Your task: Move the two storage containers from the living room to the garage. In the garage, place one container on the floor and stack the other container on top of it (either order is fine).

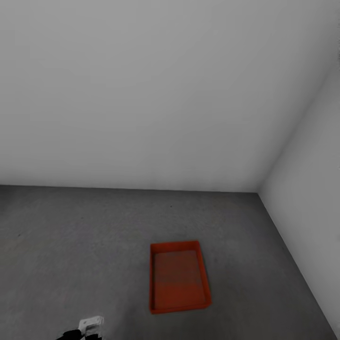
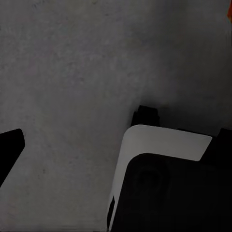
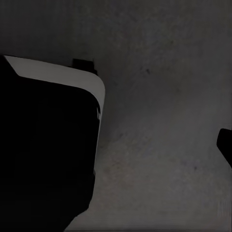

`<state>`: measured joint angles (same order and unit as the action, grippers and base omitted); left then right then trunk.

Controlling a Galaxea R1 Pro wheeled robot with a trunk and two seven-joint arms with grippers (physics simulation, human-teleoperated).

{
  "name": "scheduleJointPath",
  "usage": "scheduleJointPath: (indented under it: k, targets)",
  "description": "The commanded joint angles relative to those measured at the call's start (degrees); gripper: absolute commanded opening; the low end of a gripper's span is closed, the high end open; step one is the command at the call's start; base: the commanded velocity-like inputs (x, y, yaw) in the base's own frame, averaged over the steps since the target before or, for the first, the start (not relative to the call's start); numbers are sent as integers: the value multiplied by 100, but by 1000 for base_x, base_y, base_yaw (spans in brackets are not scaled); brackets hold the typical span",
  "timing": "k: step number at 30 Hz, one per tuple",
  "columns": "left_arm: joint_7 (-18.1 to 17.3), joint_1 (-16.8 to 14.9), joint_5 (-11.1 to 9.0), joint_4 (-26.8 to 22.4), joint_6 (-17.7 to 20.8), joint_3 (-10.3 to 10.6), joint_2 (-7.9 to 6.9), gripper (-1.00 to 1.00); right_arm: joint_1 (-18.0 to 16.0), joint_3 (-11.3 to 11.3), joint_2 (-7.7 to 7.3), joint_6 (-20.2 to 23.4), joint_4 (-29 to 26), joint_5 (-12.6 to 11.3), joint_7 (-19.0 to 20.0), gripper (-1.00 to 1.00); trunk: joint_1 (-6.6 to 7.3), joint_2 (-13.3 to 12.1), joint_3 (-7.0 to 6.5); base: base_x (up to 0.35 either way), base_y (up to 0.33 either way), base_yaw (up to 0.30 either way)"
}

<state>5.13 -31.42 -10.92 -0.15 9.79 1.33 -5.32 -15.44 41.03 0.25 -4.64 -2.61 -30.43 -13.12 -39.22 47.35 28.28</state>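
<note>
Left arm: a white and black part (image 1: 90,327) shows at the head view's lower edge; gripper opening cannot be told.
Right gripper: opening cannot be told.
Container: orange-red rectangular thin-walled bin (image 1: 178,276), empty, flat on the dark grey concrete floor (image 1: 85,245).
Surroundings: pale grey plain walls (image 1: 156,94) meet in a corner.

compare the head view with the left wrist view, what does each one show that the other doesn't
Head view: one whole orange-red storage container lying open side up on the floor, near the corner of two pale grey walls, plus a bit of the left arm at the bottom edge. Left wrist view: a close look at the robot's own white and black body and a dark finger at the edge; whether the pincer is open cannot be told. Both: the dark grey concrete floor.
</note>
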Motion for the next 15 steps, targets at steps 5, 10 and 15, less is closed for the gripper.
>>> scheduleJointPath:
  k: [5,10,15]
  targets:
    - [14,189,-50,-2,-365,17,-4,100,-2,46,-5,-19,6,-60,-8,100,3,5,5,-339,0,0]
    - [21,256,-52,-2,-454,17,-4,100,-2,46,1,-19,6,-60,-3,100,3,5,5,-332,0,0]
    - [23,266,-51,-2,-461,17,-5,100,-2,45,1,-26,6,-80,-5,100,3,5,-5,-136,0,0]
